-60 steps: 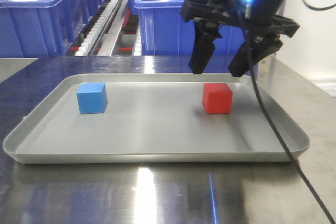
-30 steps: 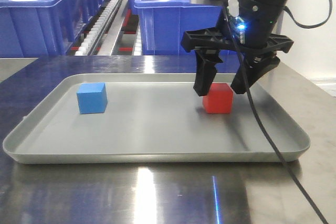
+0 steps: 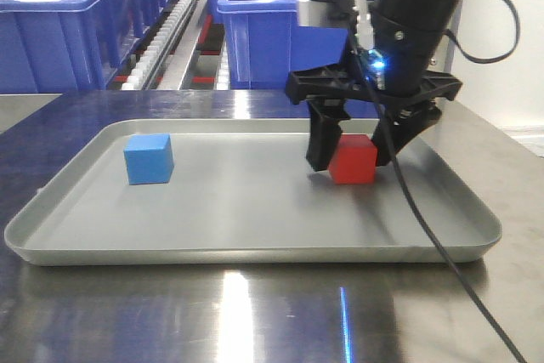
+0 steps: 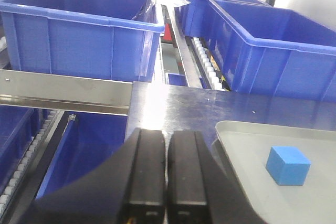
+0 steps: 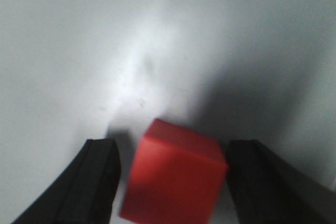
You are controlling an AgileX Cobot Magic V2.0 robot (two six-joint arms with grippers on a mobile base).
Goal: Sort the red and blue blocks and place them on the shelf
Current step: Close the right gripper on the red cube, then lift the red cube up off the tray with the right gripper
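Nearest: shiny steel tabletop [image 3: 255, 312], bare in the foreground; on it a shallow grey tray [image 3: 255, 251], long side toward the front camera

On the tray floor, well apart: blue block [image 3: 149, 159] to the left, red block [image 3: 354, 161] to the right, both flat and square on the metal; neither lifted

Right gripper [image 5: 176, 182] is down at tray level, straddling the red block; fingers spread, one on either flank; wrist view shows a clear gap on one side and the other finger just beside the block's face, contact there not certain; judged as not yet pinching, block resting on the tray

Left gripper [image 4: 167, 145]: fingers pressed together, holding nothing; it hangs off the tray's end by the table edge, blue block visible ahead of it and apart; out of the front camera's sight

Behind the table: big dark-blue bins [image 3: 280, 14] on the shelf [image 3: 161, 40], white roller track running between them; a flat metal rail [image 4: 63, 90] crosses in the left wrist view; no block on any level that can be seen

Progress, as judged: early; nothing sorted or placed yet; red is at the grasp stage, needing the close, the lift and the carry to the shelf; blue untouched, the whole of its pick and place left to do
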